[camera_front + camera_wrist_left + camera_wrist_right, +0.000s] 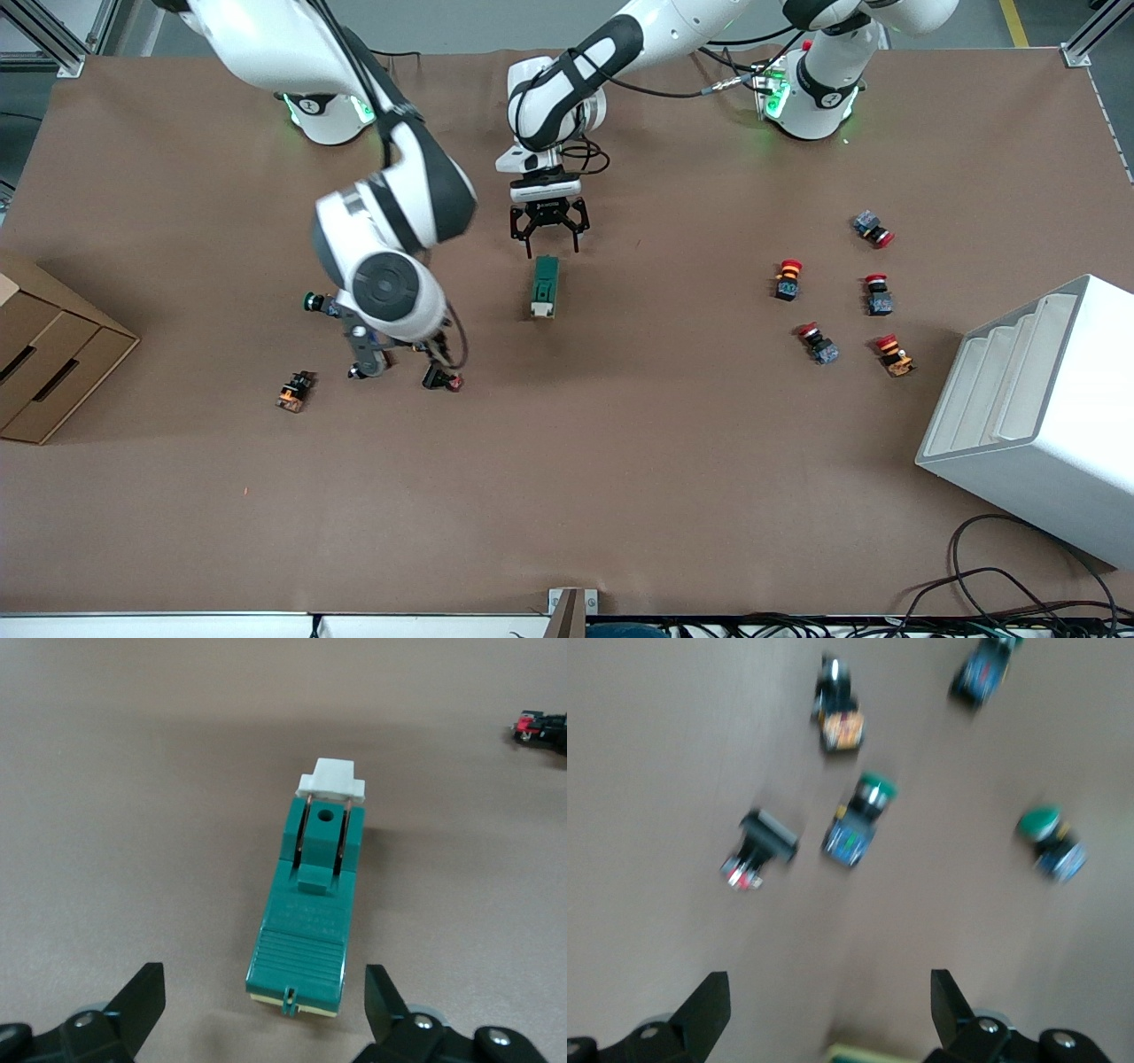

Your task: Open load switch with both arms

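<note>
The load switch (544,286) is a dark-green oblong block lying flat mid-table, its white lever (540,310) at the end nearer the front camera. In the left wrist view the load switch (310,912) shows its white lever (332,780) down, with two copper blades set into the body. My left gripper (548,232) hovers open just over the switch's other end, one finger either side of it (266,973), not touching. My right gripper (830,988) is open and empty above the table, with a sliver of the switch (868,1052) at the view's edge. In the front view its wrist hides it.
Several push buttons lie by the right arm: a green-capped one (314,302), an orange one (295,391), a black-and-red one (442,379). Several red-capped buttons (788,279) lie toward the left arm's end, beside a white rack (1045,408). A cardboard box (44,363) sits at the right arm's end.
</note>
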